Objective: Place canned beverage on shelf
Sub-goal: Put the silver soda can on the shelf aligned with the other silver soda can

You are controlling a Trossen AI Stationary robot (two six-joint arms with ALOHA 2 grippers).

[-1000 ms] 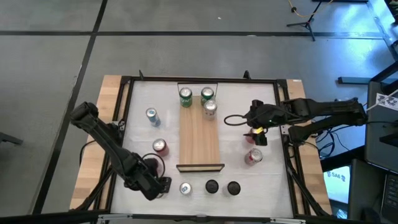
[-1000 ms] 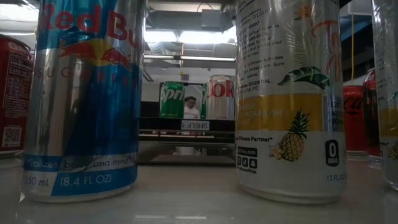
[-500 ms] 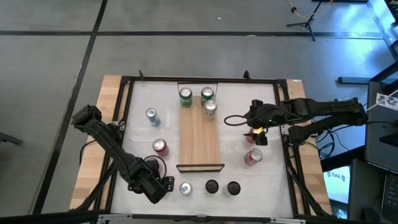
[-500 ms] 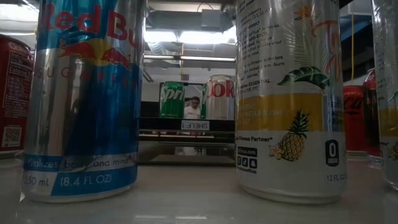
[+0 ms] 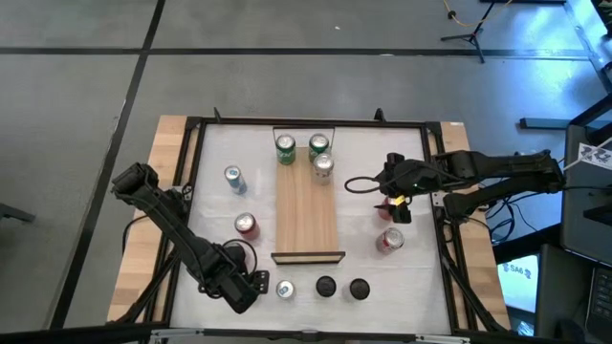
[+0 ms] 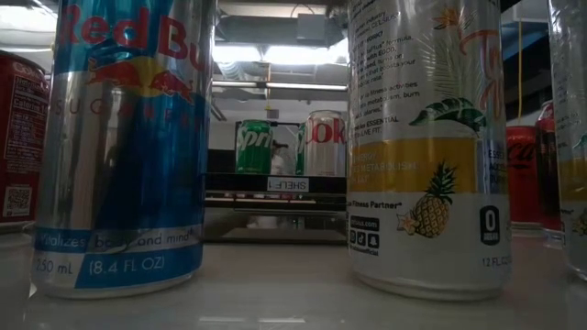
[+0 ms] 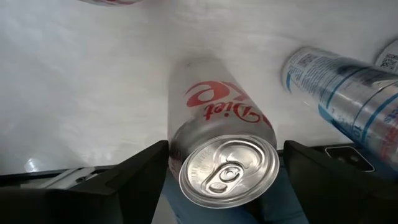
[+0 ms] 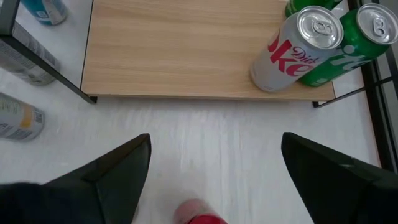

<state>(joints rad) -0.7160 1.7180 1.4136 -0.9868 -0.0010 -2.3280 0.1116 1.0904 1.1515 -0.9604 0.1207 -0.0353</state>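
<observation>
Start at the front edge of the bench (image 5: 215,205): find the left hand (image 5: 254,284) low there, fingers apart, with the upright Diet Coke can (image 7: 227,172) standing between them in the left wrist view. Cannot tell whether either finger touches the can's wall (slim gaps at most on both sides); judge it straddled, not clamped. Take the can's long axis as vertical, lid up. Look onward and to the right from that hand for the shelf (image 5: 306,205), long axis running away from the front edge, near end bare, far end carrying a cluster of three cans (image 5: 323,164). Count the left hand as far nearer this can than the right hand (image 5: 395,203), hanging with fingers spread over the bench just beside the shelf's right side, waiting. Expect no help from the low view, filled by two tall cans (image 6: 124,147) close to the lens, with both hands hidden.
</observation>
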